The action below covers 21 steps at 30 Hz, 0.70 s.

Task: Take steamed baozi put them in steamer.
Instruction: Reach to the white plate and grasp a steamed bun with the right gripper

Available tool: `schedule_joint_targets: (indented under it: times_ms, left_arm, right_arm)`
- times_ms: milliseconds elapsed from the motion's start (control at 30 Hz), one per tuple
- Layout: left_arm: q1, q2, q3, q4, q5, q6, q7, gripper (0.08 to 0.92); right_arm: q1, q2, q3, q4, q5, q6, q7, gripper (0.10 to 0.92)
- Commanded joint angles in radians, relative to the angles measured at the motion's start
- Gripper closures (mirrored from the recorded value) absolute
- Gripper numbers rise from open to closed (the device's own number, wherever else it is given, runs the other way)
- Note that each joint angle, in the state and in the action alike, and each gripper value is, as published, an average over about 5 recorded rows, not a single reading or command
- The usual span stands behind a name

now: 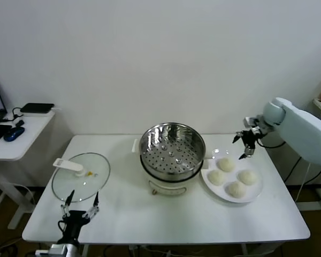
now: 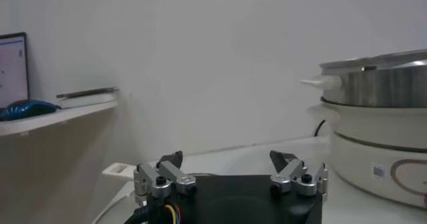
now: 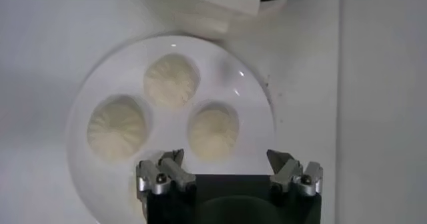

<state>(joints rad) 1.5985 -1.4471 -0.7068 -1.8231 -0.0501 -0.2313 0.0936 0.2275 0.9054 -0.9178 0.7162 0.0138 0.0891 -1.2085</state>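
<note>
**Right gripper poised above the plate, no bun picked yet**

White wall backs a white table [image 1: 166, 219] in the head view. At its middle stands the steamer [image 1: 172, 151], lid off, its perforated tray bare of buns. To the right of it lies a white plate [image 1: 255, 194] carrying four steamed baozi [image 1: 237, 189], none of them in the pot, so the task looks to be at its very first pick. The right gripper [image 1: 244, 146] hangs above the far edge of the plate, jaws spread wide and holding nothing. On the left of the table rests a glass lid [image 1: 81, 177] with a white handle. The left gripper [image 1: 81, 206] sits idle at the near left edge, just near of the lid, its fingers apart and empty. A side table [image 1: 16, 136] with a few small items stands further left.

From the left wrist view, the left gripper's two fingers stand well apart over the table, with the steamer's steel wall and white base off to one side.

From the right wrist view, the right gripper [image 3: 227, 171] looks straight down at the plate; three baozi show, and one bun [image 3: 213, 131] lies between the open fingertips but below them, untouched.

The next move, as I judge it, calls for a straight descent onto that bun, a gentle close so the soft dough is not crushed, then a lift and carry left over the steamer's rim.
</note>
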Motion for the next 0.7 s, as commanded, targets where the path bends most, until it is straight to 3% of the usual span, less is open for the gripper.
schedule_joint_targets:
  times_ms: [33, 700]
  left_arm:
    - [-0.002, -0.002, 0.001, 0.003, 0.005, 0.004, 0.001, 0.177]
    - [0.012, -0.006, -0.004, 0.009, 0.002, -0.005, 0.0, 0.177]
  right_arm:
    - [-0.073, 0.064, 0.053, -0.083, -0.087, 0.014, -0.006, 0.203]
    - [-0.153, 0.164, 0.246, -0.242, -0.226, 0.084, 0.067, 0.203]
